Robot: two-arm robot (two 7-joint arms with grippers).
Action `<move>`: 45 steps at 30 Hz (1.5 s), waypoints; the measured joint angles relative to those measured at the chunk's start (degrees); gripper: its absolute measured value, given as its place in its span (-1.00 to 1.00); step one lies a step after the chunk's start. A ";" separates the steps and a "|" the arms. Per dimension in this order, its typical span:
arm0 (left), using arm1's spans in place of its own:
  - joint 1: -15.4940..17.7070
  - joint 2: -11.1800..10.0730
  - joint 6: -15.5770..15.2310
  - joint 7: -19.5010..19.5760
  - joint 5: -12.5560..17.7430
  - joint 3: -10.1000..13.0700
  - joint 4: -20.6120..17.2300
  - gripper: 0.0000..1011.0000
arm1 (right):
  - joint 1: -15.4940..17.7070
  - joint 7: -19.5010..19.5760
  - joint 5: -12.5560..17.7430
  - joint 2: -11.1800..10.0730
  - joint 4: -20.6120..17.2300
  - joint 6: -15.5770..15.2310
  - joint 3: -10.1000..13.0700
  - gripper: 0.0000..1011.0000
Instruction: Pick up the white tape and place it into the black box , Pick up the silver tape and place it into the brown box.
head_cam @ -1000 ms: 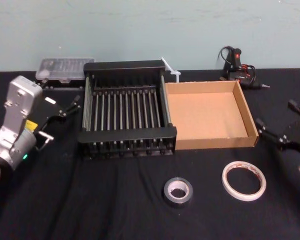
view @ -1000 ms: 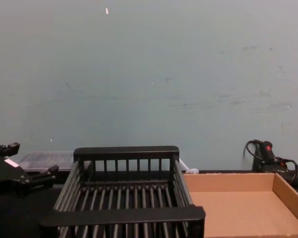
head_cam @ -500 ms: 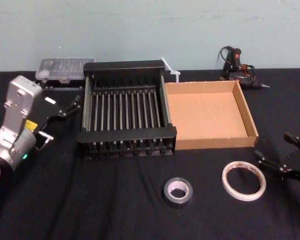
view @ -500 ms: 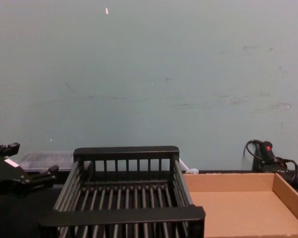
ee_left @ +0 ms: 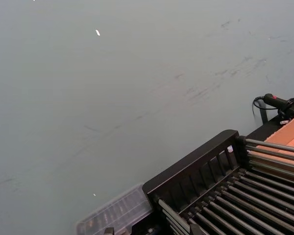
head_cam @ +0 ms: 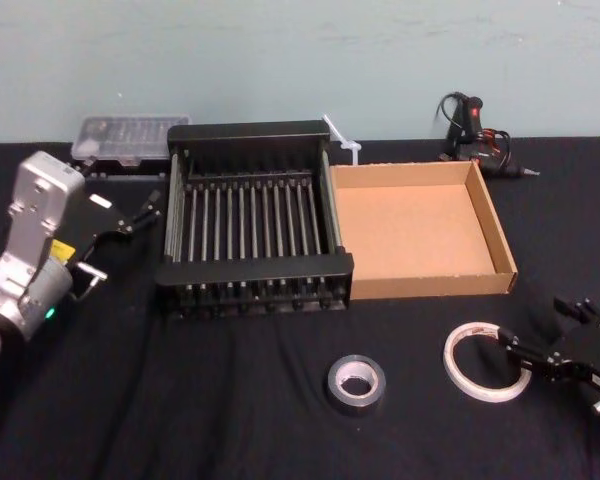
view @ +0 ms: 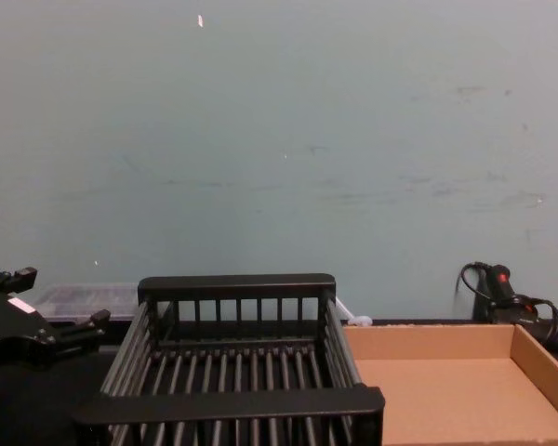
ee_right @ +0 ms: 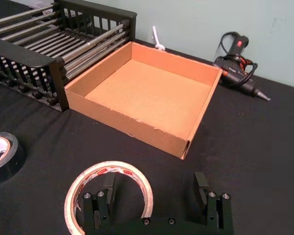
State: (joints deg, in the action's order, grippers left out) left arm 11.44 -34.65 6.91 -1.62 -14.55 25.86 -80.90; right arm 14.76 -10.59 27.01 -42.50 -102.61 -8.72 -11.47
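White tape (head_cam: 487, 361) flat on black table (head_cam: 230, 400), teal wall (head_cam: 280, 50) behind

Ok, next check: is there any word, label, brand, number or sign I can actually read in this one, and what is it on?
None can be read.
White tape: red markings on its face, too small to read.
Left arm by the black box: a yellow sticker, blurred, unreadable.
Glue gun: a red spot, no legible text.
Silver tape, brown box: no print visible.
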 joint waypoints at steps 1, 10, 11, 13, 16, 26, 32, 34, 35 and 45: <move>0.00 0.00 0.00 0.00 0.00 0.00 0.00 0.98 | -0.12 -0.17 0.00 0.15 0.19 -0.15 -0.02 0.98; 0.00 0.00 0.00 0.00 0.00 0.00 0.00 0.98 | -2.57 -1.98 -0.90 2.38 2.71 -2.32 -0.94 0.98; -0.01 0.00 0.00 0.00 0.00 0.00 0.00 0.98 | -2.57 -1.98 -0.90 2.38 2.71 -2.32 -0.94 0.98; -0.01 0.00 0.00 0.00 0.00 0.00 0.00 0.98 | -3.22 -2.60 -1.30 2.96 3.34 -2.83 -1.20 0.98; -0.01 0.00 0.00 0.00 0.00 0.00 0.00 0.98 | -3.55 -3.01 -1.59 3.36 3.76 -3.12 -1.25 0.98; -0.01 0.00 0.00 0.00 0.00 0.00 0.00 0.98 | -4.42 -4.49 -2.41 4.80 5.08 -4.39 -1.04 0.98; 0.00 0.00 0.00 0.00 0.00 0.00 0.00 0.98 | -4.70 -5.24 -3.05 5.59 5.58 -5.00 -0.72 0.98; 0.00 0.00 0.00 0.00 0.00 0.00 0.00 0.98 | -4.80 -5.46 -3.28 5.86 5.78 -5.20 -0.61 0.98; 0.00 0.00 0.00 0.00 0.00 0.00 0.00 0.98 | -4.84 -5.56 -3.36 5.94 5.84 -5.28 -0.56 0.98; 0.00 0.00 0.00 0.00 0.00 0.00 0.00 0.98 | -5.00 -6.68 -3.91 7.10 6.57 -6.60 0.28 0.98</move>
State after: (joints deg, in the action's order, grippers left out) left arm 11.43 -34.64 6.91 -1.62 -14.55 25.86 -80.90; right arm 9.75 -17.26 23.10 -35.40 -96.04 -15.33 -11.20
